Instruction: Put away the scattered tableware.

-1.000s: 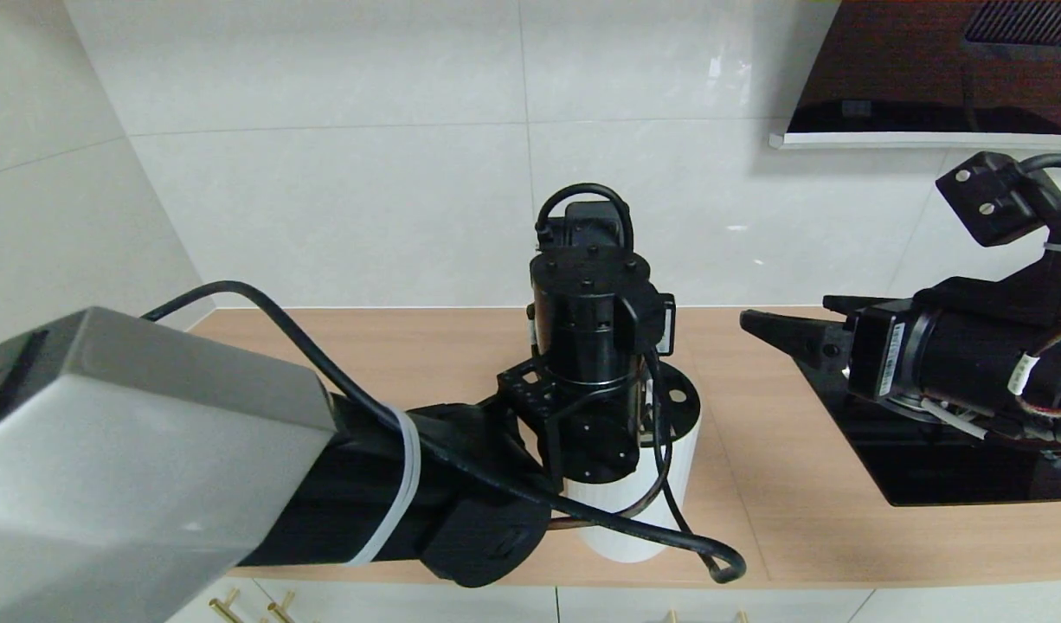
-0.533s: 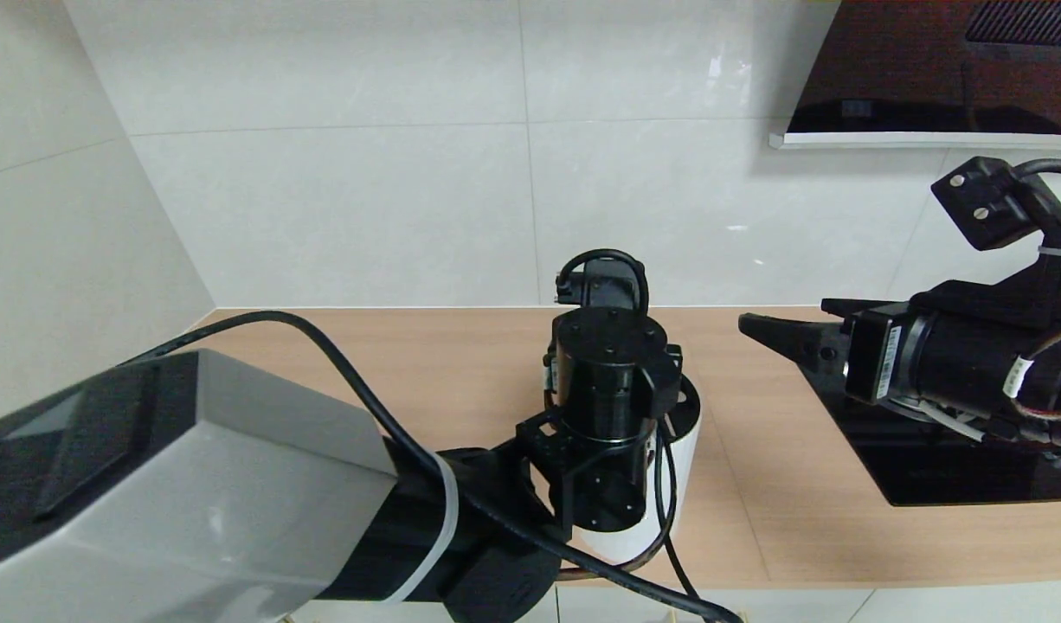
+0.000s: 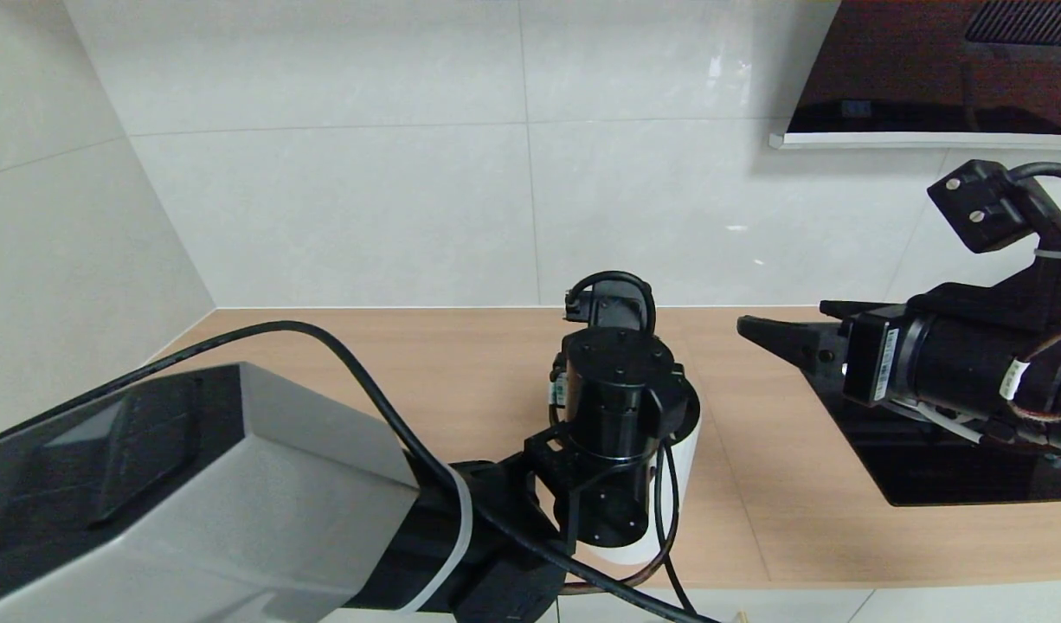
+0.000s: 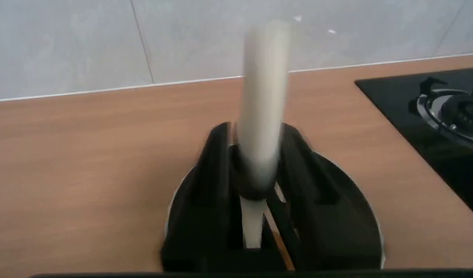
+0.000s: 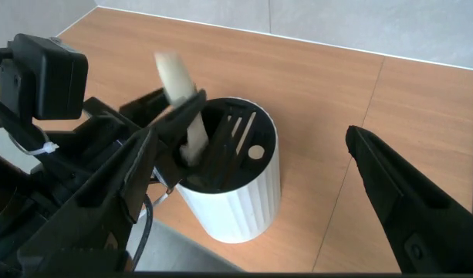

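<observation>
Two black fingers of the left gripper (image 4: 257, 179) are opening around a cream utensil handle (image 4: 263, 85). Its low end dips into the white utensil holder (image 5: 240, 205). Right of the holder, well apart, hangs the right gripper (image 3: 781, 339); open or closed, I cannot tell.

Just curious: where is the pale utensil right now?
Seen from the right wrist, the pale utensil is between the opening fingers of the left claw, its lower end inside the white holder, left of the stove.
</observation>
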Tool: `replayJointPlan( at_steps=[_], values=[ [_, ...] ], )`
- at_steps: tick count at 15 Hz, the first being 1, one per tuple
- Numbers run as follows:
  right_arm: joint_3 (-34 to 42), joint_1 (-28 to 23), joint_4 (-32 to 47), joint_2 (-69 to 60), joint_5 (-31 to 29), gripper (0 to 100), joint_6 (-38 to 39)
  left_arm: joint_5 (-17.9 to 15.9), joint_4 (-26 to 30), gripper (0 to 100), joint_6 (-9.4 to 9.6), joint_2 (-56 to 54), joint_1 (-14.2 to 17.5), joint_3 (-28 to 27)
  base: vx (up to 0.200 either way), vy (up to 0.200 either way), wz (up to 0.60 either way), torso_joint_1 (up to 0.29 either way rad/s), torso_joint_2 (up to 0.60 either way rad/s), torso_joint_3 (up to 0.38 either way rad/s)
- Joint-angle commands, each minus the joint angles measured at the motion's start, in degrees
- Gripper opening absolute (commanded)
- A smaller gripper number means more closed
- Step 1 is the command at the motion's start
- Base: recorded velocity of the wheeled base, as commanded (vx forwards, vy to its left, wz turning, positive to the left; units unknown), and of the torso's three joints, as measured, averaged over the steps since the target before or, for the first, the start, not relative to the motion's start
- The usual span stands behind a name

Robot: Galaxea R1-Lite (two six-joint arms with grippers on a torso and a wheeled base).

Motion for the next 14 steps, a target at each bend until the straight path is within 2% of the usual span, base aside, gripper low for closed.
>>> replayJointPlan(
  at_steps=[1, 5, 7, 9, 12, 14],
  values=[
    [0.06, 0.08, -0.01, 0.16, 0.01, 100, -0.01, 0.0, -0.26, 100, -0.01, -0.03, -0.06, 0.0, 0.0, 0.0, 0.0, 0.0, 0.0, 0.0],
    [0.06, -0.01, -0.01, 0.16, 0.01, 100, -0.01, 0.0, -0.79, 100, -0.01, -0.47, -0.06, 0.09, 0.0, 0.0, 0.0, 0.0, 0.0, 0.0],
    [0.06, 0.08, -0.01, 0.08, 0.01, 100, -0.01, -0.17, -3.77, 100, 0.17, -2.75, -0.85, 0.88, 0.0, 0.0, 0.0, 0.0, 0.0, 0.0],
    [0.06, 0.08, -0.01, -0.01, 0.01, 100, -0.01, -1.49, -6.32, 100, 0.6, -9.43, -1.03, 2.99, 0.0, 0.0, 0.0, 0.0, 0.0, 0.0],
    [-0.2, -0.01, -0.1, -0.01, 0.1, 100, -0.01, -8.17, -5.71, 100, 1.57, -21.74, 1.17, 7.56, 0.0, 0.0, 0.0, 0.0, 0.0, 0.0],
    [-0.38, -1.07, -0.45, -0.1, 0.1, 100, -0.09, -14.06, -5.62, 100, 3.42, -30.97, 5.74, 12.04, 0.0, 0.0, 0.0, 0.0, 0.0, 0.0]
  ],
)
